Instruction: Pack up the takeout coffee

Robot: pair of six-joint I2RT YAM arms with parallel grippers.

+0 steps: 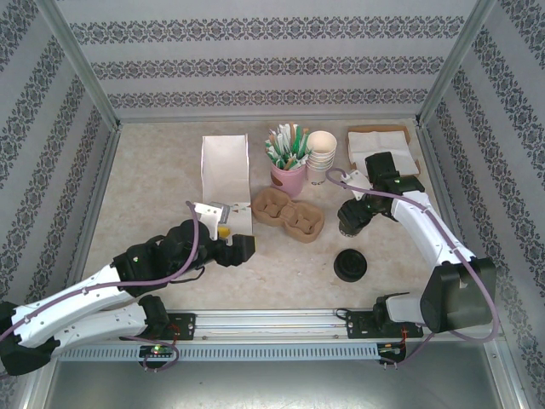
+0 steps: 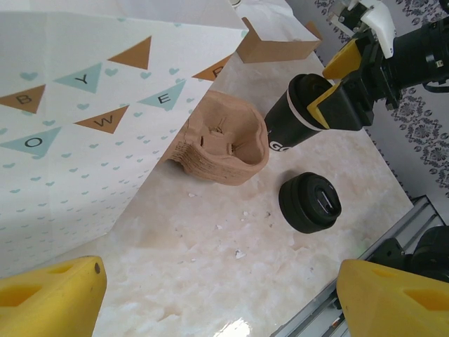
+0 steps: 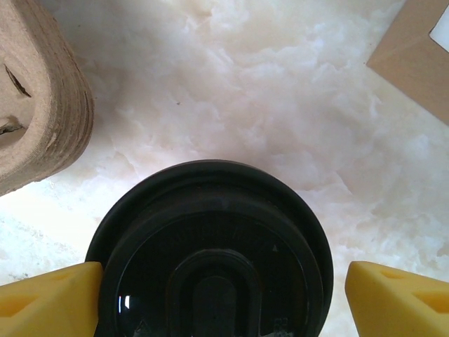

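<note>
A black lidded coffee cup [image 1: 350, 218] stands on the table just right of the brown cardboard cup carrier [image 1: 288, 213]. My right gripper [image 3: 224, 302] is open and straddles this cup [image 3: 210, 260]; a thin gap shows beside its right finger [image 3: 396, 298]. A black cup [image 1: 350, 265] lid lies alone nearer the front, also in the left wrist view [image 2: 310, 202]. The white paper bag [image 1: 224, 166] with bunting print [image 2: 70, 126] is left of the carrier [image 2: 221, 144]. My left gripper [image 2: 217, 302] hovers open and empty by the bag's near end [image 1: 223, 230].
A pink cup of stirrers and packets [image 1: 288, 162] and a stack of white paper cups [image 1: 321, 156] stand behind the carrier. Napkins on brown card [image 1: 381, 145] lie at the back right. The metal rail [image 1: 272, 322] runs along the table's front edge.
</note>
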